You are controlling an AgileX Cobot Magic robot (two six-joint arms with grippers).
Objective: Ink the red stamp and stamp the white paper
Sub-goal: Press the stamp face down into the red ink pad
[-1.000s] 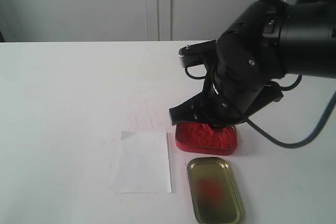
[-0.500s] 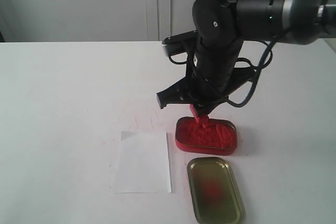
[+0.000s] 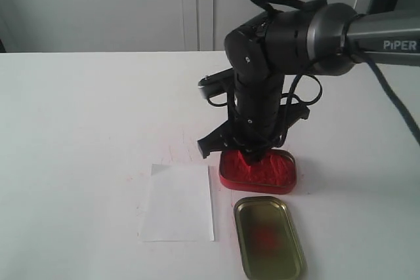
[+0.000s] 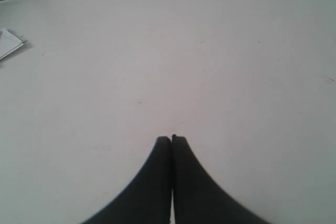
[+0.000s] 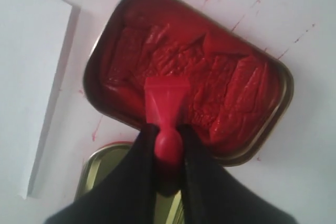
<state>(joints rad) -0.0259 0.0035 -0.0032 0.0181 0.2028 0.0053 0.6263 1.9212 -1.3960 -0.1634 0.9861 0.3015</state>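
Observation:
My right gripper is shut on the knob handle of the red stamp, whose square head points down into the red ink tin. In the exterior view the same gripper holds the red stamp at the tin's left part, touching or just above the ink. The white paper lies flat on the table left of the tin, and its edge shows in the right wrist view. My left gripper is shut on nothing over bare table, away from these things.
The gold-coloured tin lid lies open side up in front of the ink tin, with a red smear inside; it also shows under my right gripper's fingers. Red ink specks mark the white table. The right arm stands over the tin.
The right arm swung left and straightened up over the tin; the stamp came down to the tin's left part. Paper, tin and lid stayed put.

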